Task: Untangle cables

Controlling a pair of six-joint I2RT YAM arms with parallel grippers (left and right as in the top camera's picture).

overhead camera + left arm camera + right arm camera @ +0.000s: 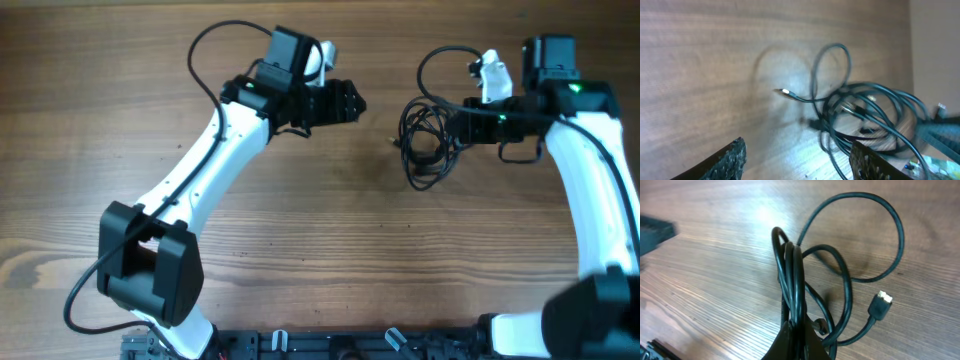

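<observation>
Overhead: cables (pixel 428 145) in one loose tangle held above counter (pixel 320 230), right of centre. Right end effector (pixel 455 125) at the tangle's right edge. Left end effector (pixel 350 102) apart from it, to the left.

Left wrist: fingers (pixel 727 161) spread, nothing between them. Tangle lies ahead, one plug (pixel 785 92) sticking out, view blurred.

Right wrist: jaws pressed together, pinching several strands. Loops fan away over counter.

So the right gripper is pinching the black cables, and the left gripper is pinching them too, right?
No. The right gripper is pinching the cables, but the left gripper is open with nothing between its fingers; the cables lie ahead of it. The left wrist view shows this.
</observation>
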